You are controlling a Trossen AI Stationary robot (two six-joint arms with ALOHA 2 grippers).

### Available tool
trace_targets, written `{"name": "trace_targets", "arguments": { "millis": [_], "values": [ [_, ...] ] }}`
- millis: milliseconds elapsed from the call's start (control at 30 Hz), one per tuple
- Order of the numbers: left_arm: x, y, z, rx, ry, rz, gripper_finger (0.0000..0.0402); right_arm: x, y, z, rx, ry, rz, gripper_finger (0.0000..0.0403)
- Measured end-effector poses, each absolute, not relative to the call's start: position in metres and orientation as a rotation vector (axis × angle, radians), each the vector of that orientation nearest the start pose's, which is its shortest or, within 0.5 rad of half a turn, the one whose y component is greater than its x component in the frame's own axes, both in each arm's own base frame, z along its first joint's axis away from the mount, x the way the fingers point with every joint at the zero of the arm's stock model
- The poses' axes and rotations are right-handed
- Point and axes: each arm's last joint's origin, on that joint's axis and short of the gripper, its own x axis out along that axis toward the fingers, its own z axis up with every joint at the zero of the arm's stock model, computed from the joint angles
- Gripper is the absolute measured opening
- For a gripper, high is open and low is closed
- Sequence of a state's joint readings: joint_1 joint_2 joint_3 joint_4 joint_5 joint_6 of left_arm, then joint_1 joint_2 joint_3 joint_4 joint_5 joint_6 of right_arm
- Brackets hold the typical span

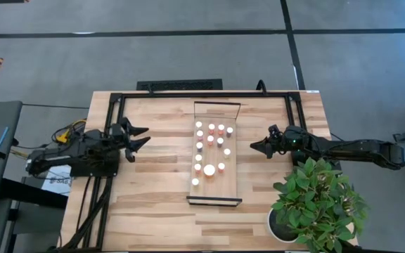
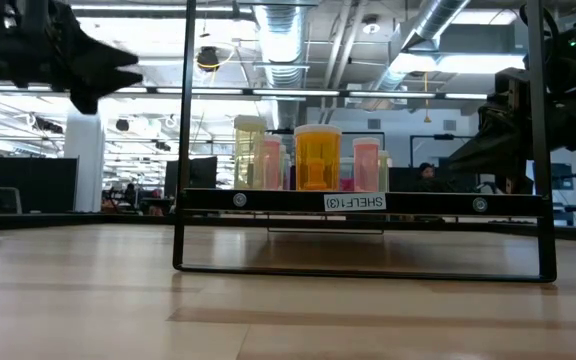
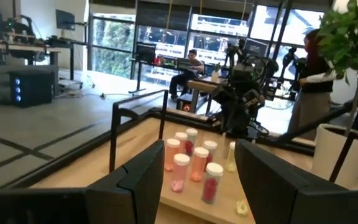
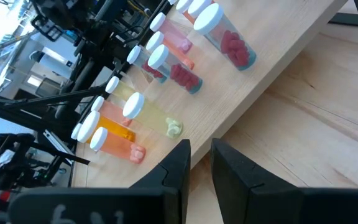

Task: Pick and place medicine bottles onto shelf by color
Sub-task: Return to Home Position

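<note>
Left gripper [image 1: 141, 138] hangs over the slatted tabletop [image 1: 153, 204] to the left of the shelf [image 1: 216, 191], with its fingers spread wide and nothing between them. Across the shelf, the right gripper [image 1: 254, 147] points at the shelf from the other side, also apart from it and empty. From above, the medicine bottles [image 1: 210, 147] all stand on the pale board as white caps in loose rows. I see no bottle on the tabletop around it. A potted plant [image 1: 316, 204] stands at the near right corner.

At table height, the shelf shows its dark end rail with a label. Behind the rail stand a big orange bottle [image 2: 317, 158], a pink one [image 2: 366, 165] and a pale yellow one [image 2: 249, 150]. Both arms are dark shapes high at the sides.

From the left wrist, the two fingers [image 3: 143, 180] are far apart, and pink and red bottles stand on the board ahead. A person [image 3: 308, 74] stands in the room behind.

From the right wrist, the fingers [image 4: 178, 163] are close together with only a narrow gap and hold nothing. Red bottles stand toward one end, and yellow and orange ones toward the other.

I judge the placing is finished. Only the parking of the arms is left. I cannot fully confirm the colour groups.
</note>
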State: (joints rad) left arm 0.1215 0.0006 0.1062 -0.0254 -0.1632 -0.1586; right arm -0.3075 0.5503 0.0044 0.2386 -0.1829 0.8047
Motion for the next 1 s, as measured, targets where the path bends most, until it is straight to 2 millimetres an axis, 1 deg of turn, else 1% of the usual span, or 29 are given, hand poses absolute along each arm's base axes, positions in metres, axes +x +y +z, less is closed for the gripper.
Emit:
{"name": "trace_targets", "arguments": {
  "millis": [133,200,267,367,467,533,700,1000],
  "values": [
    [0.095,0.018,0.178,-0.177,-0.140,0.252,0.0183,0.123,-0.033,0.136,0.872,0.234,-0.238,0.0086],
    [0.095,0.018,0.177,-0.216,-0.134,0.252,0.0183,0.123,-0.033,0.137,0.872,0.234,-0.238,0.0086],
    [0.095,0.018,0.175,-0.216,-0.117,0.256,0.0183,0.123,-0.033,0.137,0.872,0.234,-0.238,0.0086],
    [0.094,0.020,0.176,-0.121,-0.118,0.304,0.0183,0.123,-0.033,0.137,0.872,0.233,-0.238,0.0086],
    [0.093,0.025,0.175,-0.031,-0.094,0.415,0.0183,0.123,-0.033,0.137,0.872,0.233,-0.238,0.0086],
    [0.092,0.028,0.175,-0.016,-0.090,0.485,0.0183,0.123,-0.033,0.137,0.872,0.233,-0.238,0.0086],
    [0.090,0.031,0.174,-0.060,-0.099,0.591,0.0183,0.123,-0.033,0.137,0.872,0.233,-0.238,0.0086],
    [0.090,0.032,0.174,-0.120,-0.117,0.600,0.0183,0.123,-0.033,0.137,0.872,0.233,-0.238,0.0086]
  ]
}}
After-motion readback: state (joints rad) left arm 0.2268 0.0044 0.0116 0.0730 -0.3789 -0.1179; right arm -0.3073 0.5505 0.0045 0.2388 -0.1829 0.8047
